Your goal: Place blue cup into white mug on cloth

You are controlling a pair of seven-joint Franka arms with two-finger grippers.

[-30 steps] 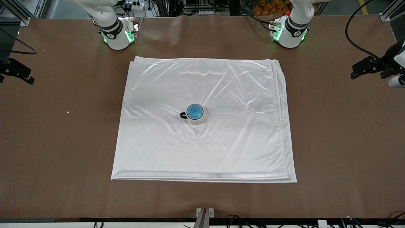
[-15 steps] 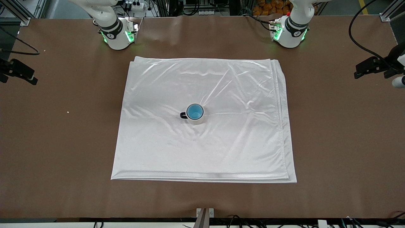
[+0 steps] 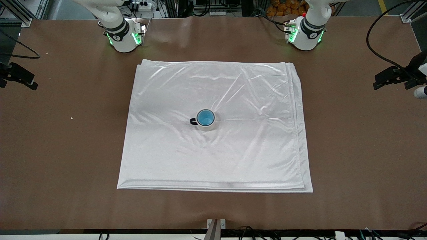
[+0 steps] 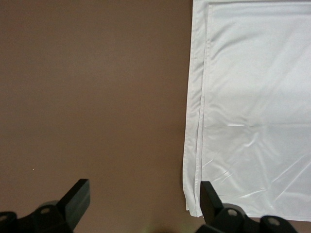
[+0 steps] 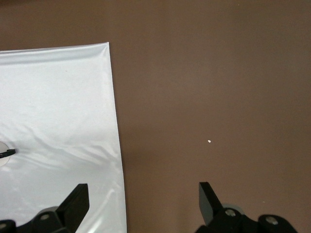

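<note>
We see the blue cup [image 3: 205,117] seated in the white mug [image 3: 207,125], mid-cloth [image 3: 253,150]. Left gripper [image 4: 145,201] and right gripper [image 5: 144,200] hang empty, fingers apart, over bare table [image 3: 360,150] at their own ends; we judge holding clear best.

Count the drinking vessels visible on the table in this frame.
2, nested together. The off-white cylindrical mug with a black handle stands near the middle of the shiny white folded cloth, and the small light-blue tapered cup sits inside it. Nothing suggests others are hidden.
</note>
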